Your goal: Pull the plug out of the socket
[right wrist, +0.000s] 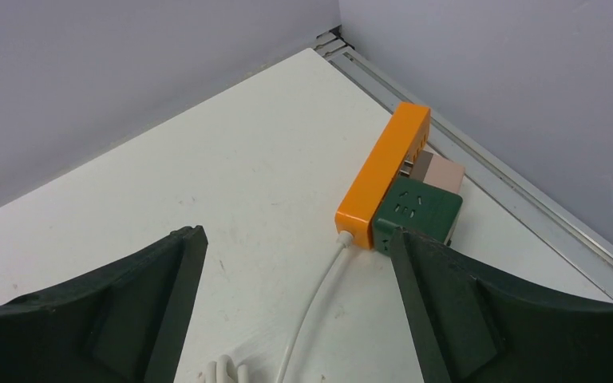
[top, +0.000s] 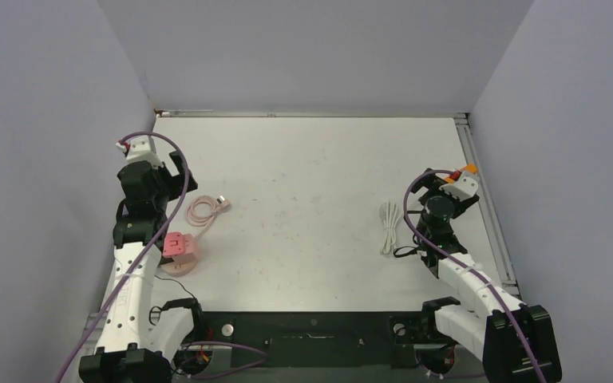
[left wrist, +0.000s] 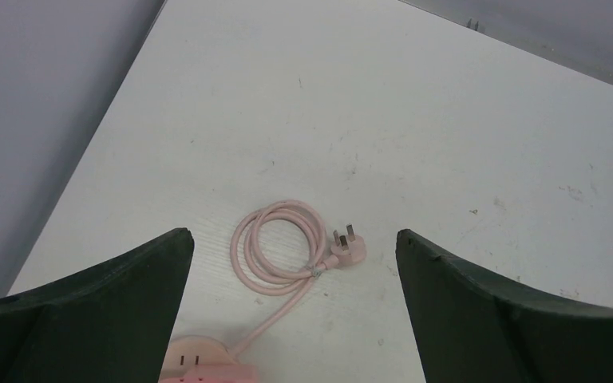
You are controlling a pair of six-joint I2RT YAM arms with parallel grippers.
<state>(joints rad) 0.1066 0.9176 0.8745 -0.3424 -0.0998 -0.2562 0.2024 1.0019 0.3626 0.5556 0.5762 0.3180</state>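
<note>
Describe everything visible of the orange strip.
The strip is a long orange block, smooth plastic by its look, lying on the white table beside the edge rail. A green adapter with socket holes on top and a beige plug sit against its rail-facing side, apparently plugged in. A white cable leaves its near end. Nothing grips it.

Ahead of the left gripper (left wrist: pixel 291 236) jaws, held wide apart, the table is bare on both sides. Only the pink cable coil (left wrist: pixel 275 251) and its loose plug (left wrist: pixel 348 247) lie in the gap, with the pink socket block (left wrist: pixel 204 365) low by the left jaw. The right gripper (right wrist: pixel 295 233) jaws are wide too, with free table ahead-left; ahead of the right jaw, the orange power strip (right wrist: pixel 385 175), green adapter (right wrist: pixel 415 211) and beige plug (right wrist: pixel 439 170) crowd against the metal rail (right wrist: pixel 511 191) and wall (right wrist: pixel 527 96), and the white cord (right wrist: pixel 313 307) crosses the gap.
</note>
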